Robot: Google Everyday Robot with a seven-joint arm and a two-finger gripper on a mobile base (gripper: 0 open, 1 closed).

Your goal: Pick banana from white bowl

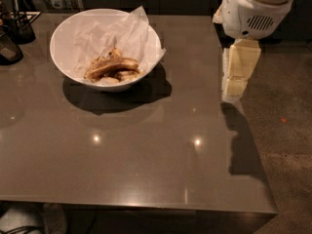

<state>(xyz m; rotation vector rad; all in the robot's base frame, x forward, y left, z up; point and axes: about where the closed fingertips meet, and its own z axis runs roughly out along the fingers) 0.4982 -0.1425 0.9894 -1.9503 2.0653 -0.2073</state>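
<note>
A mottled yellow-brown banana (113, 67) lies in the white bowl (68, 33), on crumpled white paper (122, 30), at the table's back left. My gripper (234, 89) hangs from the white arm at the upper right, over the table's right edge. It is well to the right of the bowl and nothing shows in it.
The grey-brown table (146, 145) has its front edge near the bottom and its right edge under the gripper. Small dark containers (12, 38) stand at the far left edge. Bare floor (287, 130) lies to the right.
</note>
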